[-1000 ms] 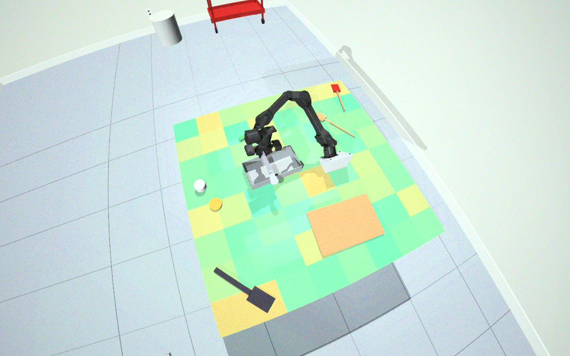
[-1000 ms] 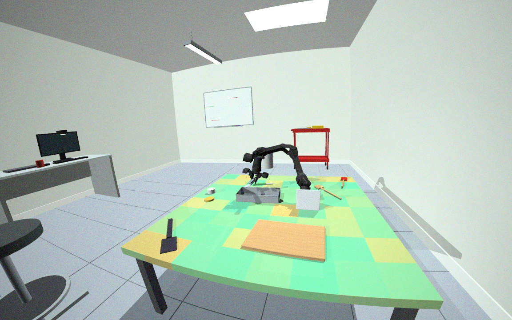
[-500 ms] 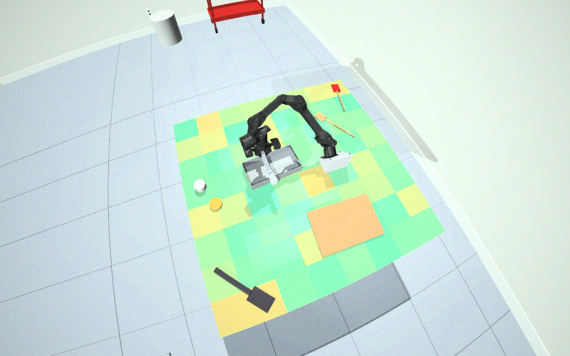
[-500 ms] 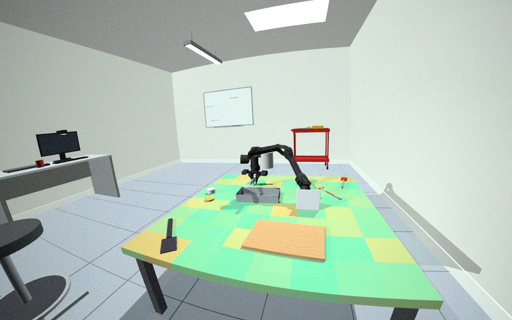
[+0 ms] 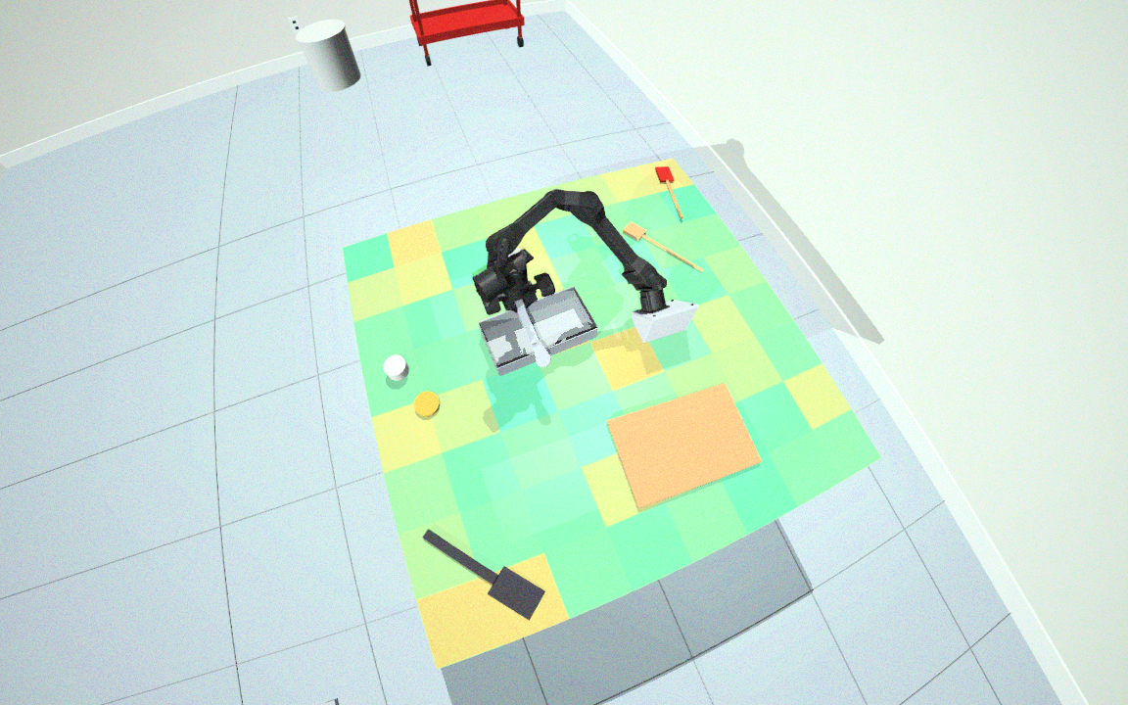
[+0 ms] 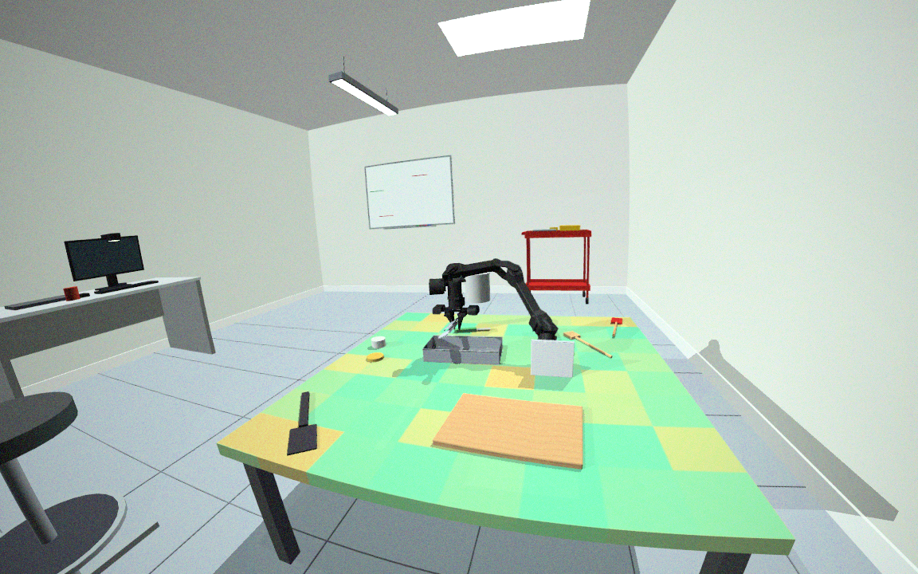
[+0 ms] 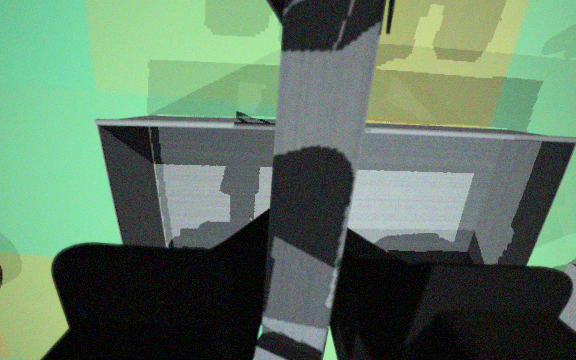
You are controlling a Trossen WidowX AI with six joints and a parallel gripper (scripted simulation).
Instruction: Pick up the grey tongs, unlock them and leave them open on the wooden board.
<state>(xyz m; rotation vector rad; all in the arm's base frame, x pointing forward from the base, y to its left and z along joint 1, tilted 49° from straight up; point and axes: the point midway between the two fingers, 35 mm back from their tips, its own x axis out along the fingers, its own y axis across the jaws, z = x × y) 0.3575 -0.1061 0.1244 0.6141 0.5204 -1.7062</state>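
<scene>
Centre of top frame, black gripper (image 5: 519,303) (image 6: 457,328) (image 7: 294,219) nearly closed, gripping grey metal tongs (image 5: 530,329) (image 6: 450,330) (image 7: 318,110) over grey roasting tin (image 5: 572,342) (image 6: 472,355) (image 7: 468,131). Poss. slip/swing if grip's off-centre; tin rim might snag tips.
</scene>
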